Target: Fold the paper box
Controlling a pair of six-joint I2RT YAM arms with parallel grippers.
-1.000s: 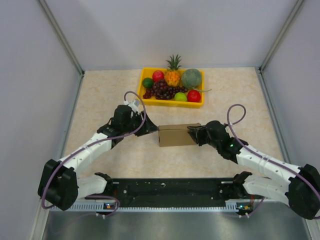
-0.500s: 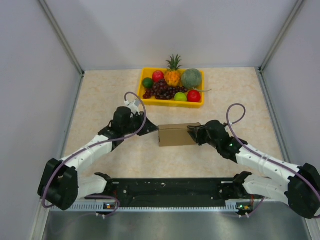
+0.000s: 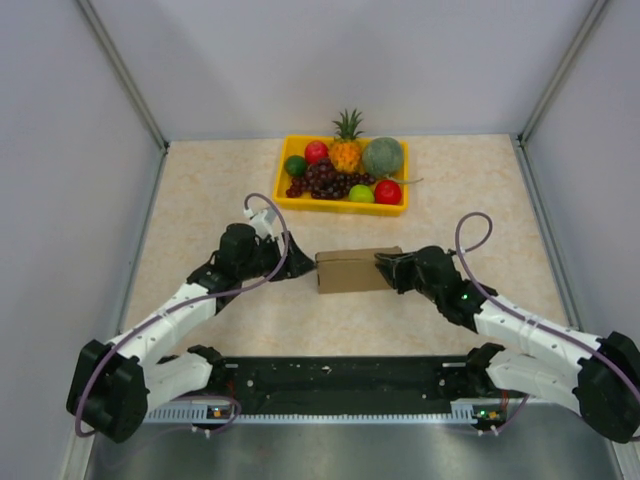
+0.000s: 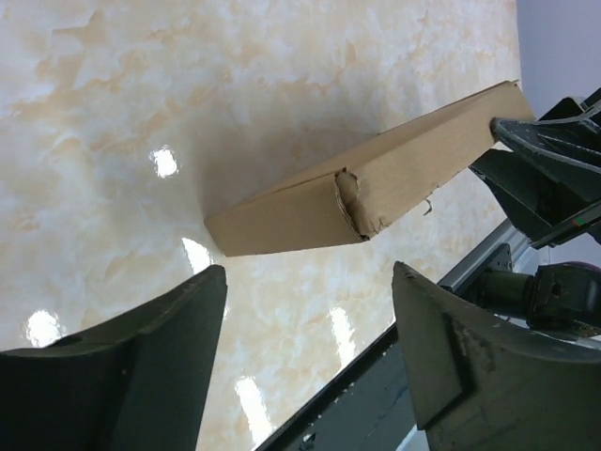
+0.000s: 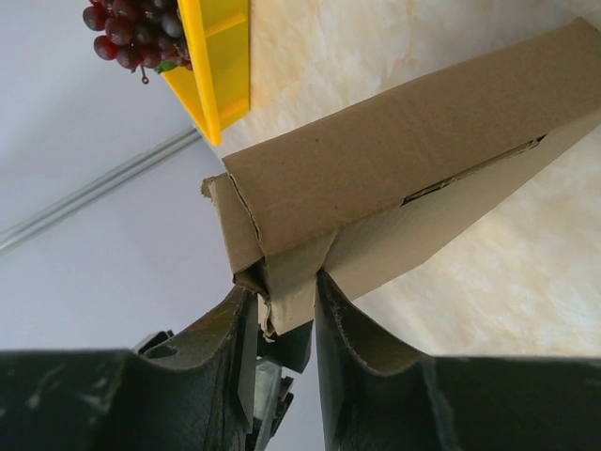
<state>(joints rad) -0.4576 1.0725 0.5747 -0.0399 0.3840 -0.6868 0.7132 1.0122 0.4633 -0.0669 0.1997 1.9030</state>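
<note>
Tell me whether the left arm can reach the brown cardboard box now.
Probably yes: left fingers stand open facing the brown cardboard box, bare tabletop between; right fingers pinch only its far end.

paper box point(image 3: 358, 270): one
yellow tray point(image 3: 343, 207): one
pineapple point(image 3: 346, 150): one
melon point(image 3: 383, 157): one
grape bunch point(image 3: 326, 179): one
red fruits point(image 3: 316, 151) point(image 3: 388, 191): two
green fruits point(image 3: 295, 165) point(image 3: 361, 193): two
arms point(image 3: 185, 305) point(image 3: 520, 325): two
grippers: two, left gripper point(image 3: 298, 263) and right gripper point(image 3: 384, 265)

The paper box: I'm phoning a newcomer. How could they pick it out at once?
On the beige marbled table, look just nearer than the yellow plastic fruit tray. There lies the plain brown cardboard box, one end pinched by the right pincer; unlike the colourful fruit, it is dull and flat-sided.
</note>
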